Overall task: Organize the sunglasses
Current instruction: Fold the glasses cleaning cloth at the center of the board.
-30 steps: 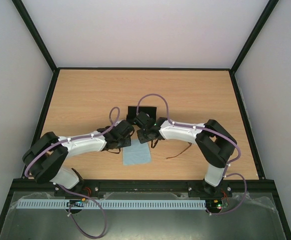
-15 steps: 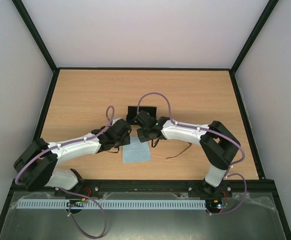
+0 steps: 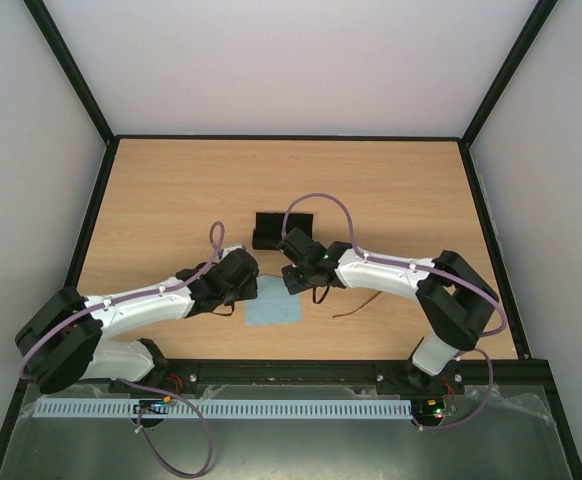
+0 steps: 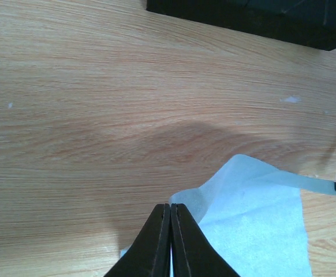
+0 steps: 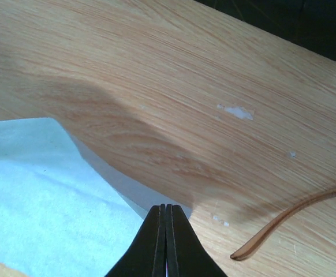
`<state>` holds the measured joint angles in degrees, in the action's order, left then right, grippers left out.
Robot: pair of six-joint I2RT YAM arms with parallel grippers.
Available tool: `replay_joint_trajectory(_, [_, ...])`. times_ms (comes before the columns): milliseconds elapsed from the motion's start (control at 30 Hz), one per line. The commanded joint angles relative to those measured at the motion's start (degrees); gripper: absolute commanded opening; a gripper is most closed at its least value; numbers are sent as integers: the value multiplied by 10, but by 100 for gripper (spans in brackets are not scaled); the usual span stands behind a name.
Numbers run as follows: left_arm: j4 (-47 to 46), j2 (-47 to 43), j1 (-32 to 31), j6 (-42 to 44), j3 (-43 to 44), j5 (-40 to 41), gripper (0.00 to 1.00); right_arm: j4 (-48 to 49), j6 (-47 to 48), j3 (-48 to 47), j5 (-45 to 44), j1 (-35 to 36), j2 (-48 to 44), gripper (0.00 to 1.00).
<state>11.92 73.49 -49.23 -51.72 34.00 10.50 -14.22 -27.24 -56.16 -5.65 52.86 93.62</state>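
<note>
Wood-grain table (image 3: pixel 171 200) w/ black edging, pale walls on three sides. Black case (image 3: pixel 274 231) sits near the middle, towards the back. Just in front of it a light blue cloth (image 3: pixel 274 305) lies btwn the two wrists.

Left gripper (image 4: pixel 170 206): fingers pressed flat together, no gap, tips at the cloth's raised left corner, which folds up to them; looks pinched. Right gripper (image 5: pixel 166 208): same, fingers closed tight at the cloth's right edge, which is lifted off the wood w/ a shadow under it.

Sunglasses (image 5: pixel 272 229): only a slim reddish-brown temple arm shows, lying on the table just right of the cloth, near the right gripper but not touched by either one. In the top view the rest is hidden under the right arm. Left wrist cam catches a bit of brown curve at its right border.
</note>
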Motion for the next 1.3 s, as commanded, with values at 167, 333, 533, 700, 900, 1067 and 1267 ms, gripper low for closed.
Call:
replay_joint_trajectory(167, [4,-17,-27,-7,-7,9,2,-10,9,29,20,16,-42,1])
replay_joint_trajectory(333, [10,-23,-40,-18,-16,16,2,-9,1,47,19,27,-55,1])
replay_joint_trajectory(533, [13,-41,-48,-28,-32,17,2,-4,-9,76,20,36,-75,1])
replay_joint_trajectory(700, [16,-48,-56,-31,-36,15,2,-2,-11,88,20,46,-80,1])
replay_joint_trajectory(900, [16,-47,-68,-34,-40,10,2,0,-17,97,18,57,-80,1])
replay_joint_trajectory(1067, [15,-49,-73,-43,-53,10,2,4,-27,106,15,70,-83,1])
replay_joint_trajectory(1267, [17,-54,-80,-53,-63,14,2,12,-42,116,10,89,-81,1])
